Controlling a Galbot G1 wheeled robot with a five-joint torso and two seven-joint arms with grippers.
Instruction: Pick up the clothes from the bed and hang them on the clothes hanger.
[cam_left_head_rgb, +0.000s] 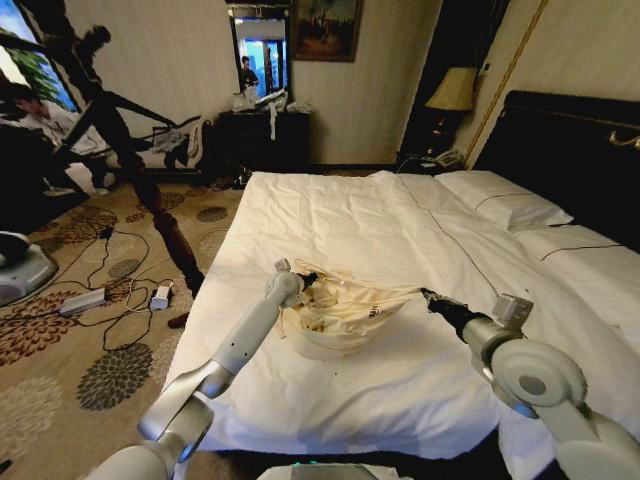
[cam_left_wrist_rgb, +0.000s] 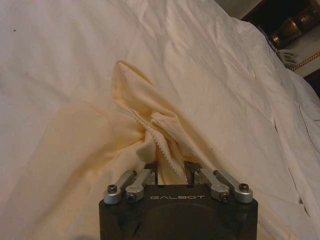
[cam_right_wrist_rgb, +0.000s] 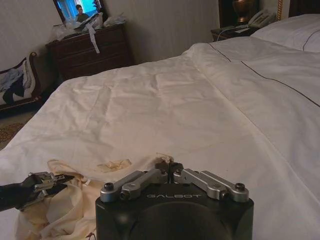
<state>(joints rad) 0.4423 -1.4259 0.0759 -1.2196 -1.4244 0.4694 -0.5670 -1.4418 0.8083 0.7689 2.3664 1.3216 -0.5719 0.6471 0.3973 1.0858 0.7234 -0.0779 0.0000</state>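
Note:
The cream clothes (cam_left_head_rgb: 345, 315) lie in a crumpled bundle between my two grippers, on the white duvet of the bed (cam_left_head_rgb: 380, 220). My left gripper (cam_left_head_rgb: 307, 279) is part open at the left side of the clothes. In the left wrist view a scalloped hem of the clothes (cam_left_wrist_rgb: 125, 130) runs into the left gripper (cam_left_wrist_rgb: 172, 170). My right gripper (cam_left_head_rgb: 430, 297) is shut on the right edge, and in the right wrist view the right gripper (cam_right_wrist_rgb: 167, 167) pinches a fold of the clothes (cam_right_wrist_rgb: 60, 210). The clothes hanger is out of view.
White pillows (cam_left_head_rgb: 505, 200) lie against the black headboard (cam_left_head_rgb: 570, 150) at the right. A lamp (cam_left_head_rgb: 455, 90) stands in the far corner and a dark dresser (cam_left_head_rgb: 260, 140) at the back wall. Cables and power adapters (cam_left_head_rgb: 110, 300) lie on the patterned carpet left of the bed.

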